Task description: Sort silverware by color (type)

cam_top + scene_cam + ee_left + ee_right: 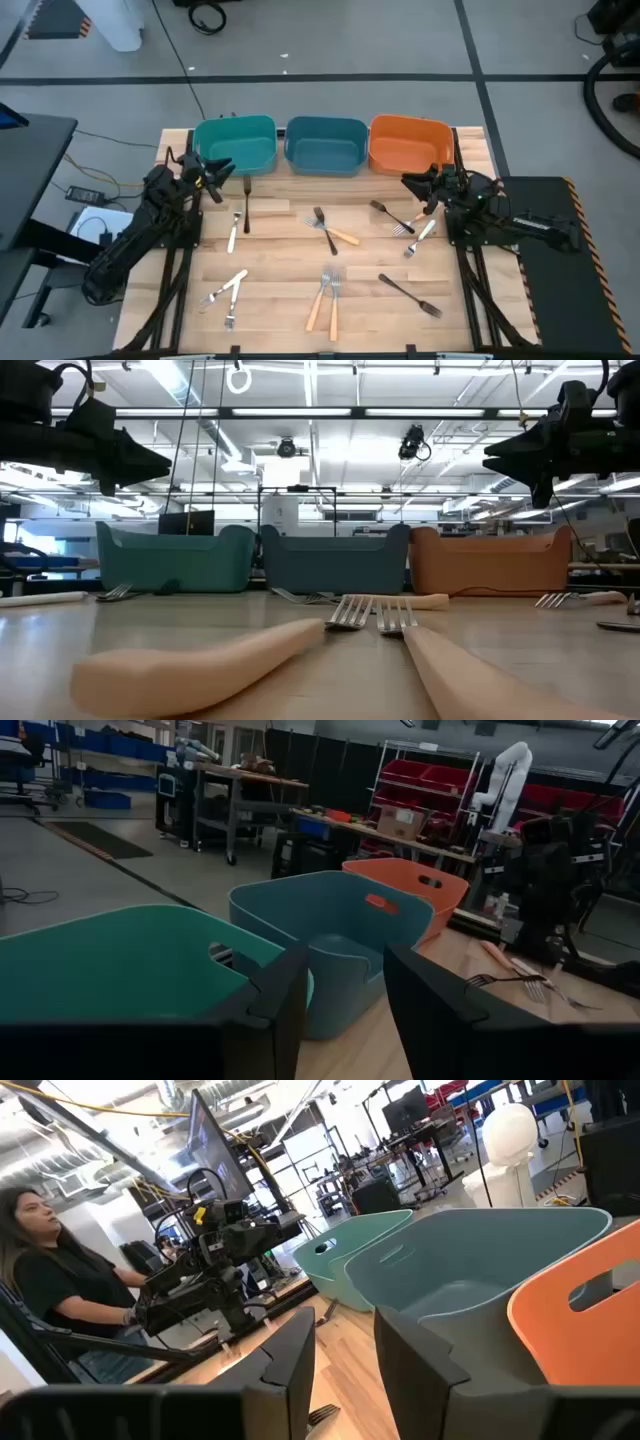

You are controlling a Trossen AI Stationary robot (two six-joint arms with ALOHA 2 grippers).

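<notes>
Forks lie scattered flat on the wooden table (280,275). A black fork (246,200) and a white one (233,232) are at the left. A black fork (322,226) crosses an orange-handled one (342,236) in the middle. A black fork (391,216) and a white one (420,238) are at the right. Nearer lie two white forks (225,293), two orange-handled forks (326,297) and a black fork (411,296). My left gripper (222,170) hovers open beside the teal bin (235,145). My right gripper (410,183) hovers open near the orange bin (410,143). Neither has anything between its fingers.
A teal, a blue (325,145) and an orange bin stand in a row along the table's far edge, nothing showing inside them. Bare wood shows between the fork groups. A person (45,1270) sits beyond the table's left side.
</notes>
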